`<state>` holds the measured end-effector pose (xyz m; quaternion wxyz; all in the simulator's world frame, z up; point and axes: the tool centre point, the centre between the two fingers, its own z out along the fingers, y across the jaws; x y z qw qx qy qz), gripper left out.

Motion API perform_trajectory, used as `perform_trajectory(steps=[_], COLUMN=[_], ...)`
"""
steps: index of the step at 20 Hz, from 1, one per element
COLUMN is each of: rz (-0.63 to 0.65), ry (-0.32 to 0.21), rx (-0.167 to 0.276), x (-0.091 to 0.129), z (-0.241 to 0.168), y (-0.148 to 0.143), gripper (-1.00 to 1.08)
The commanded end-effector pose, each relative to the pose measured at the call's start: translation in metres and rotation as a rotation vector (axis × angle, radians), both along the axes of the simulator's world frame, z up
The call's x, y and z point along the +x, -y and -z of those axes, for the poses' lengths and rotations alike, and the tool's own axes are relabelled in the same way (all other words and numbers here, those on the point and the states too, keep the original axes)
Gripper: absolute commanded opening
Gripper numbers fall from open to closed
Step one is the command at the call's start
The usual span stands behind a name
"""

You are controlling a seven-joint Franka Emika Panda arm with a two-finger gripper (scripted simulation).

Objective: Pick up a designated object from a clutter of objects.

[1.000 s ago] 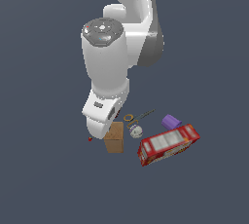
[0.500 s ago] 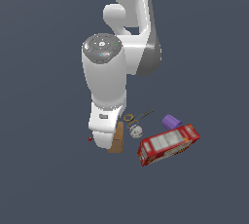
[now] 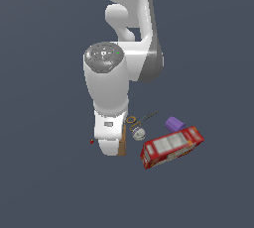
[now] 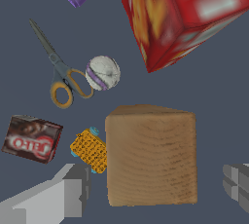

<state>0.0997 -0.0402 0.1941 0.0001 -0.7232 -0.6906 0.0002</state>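
Crowding tan box point(image 4: 151, 155): orange lump point(image 4: 90, 149), red box point(image 4: 182, 11), ball point(image 4: 102, 72)

My arm point(image 3: 106, 98) is glossy white with rounded casings, a grey ribbed joint cap carrying a tiny green dot, darker grey side panels, and blocky grey fingers point(image 4: 63, 194).

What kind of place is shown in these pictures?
Likely a simulated test scene, not a real room: a featureless dark floor, with scissors, a red printed box and a tan block scattered loosely on it.
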Motion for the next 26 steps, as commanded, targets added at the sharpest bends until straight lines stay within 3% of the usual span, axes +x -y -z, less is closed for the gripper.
perform_trajectory(steps=[1, 23, 24, 26], rz=[-0.014, -0.017, -0.017, -0.017], ry=[0.000, 0.001, 0.001, 0.001], rx=[0.000, 0.000, 0.000, 0.000], x=[0.001, 0.001, 0.001, 0.001], z=[0.001, 0.051, 0.051, 0.051], y=[0.000, 0.000, 0.000, 0.000], gripper=[1.00, 1.00, -1.00, -1.00])
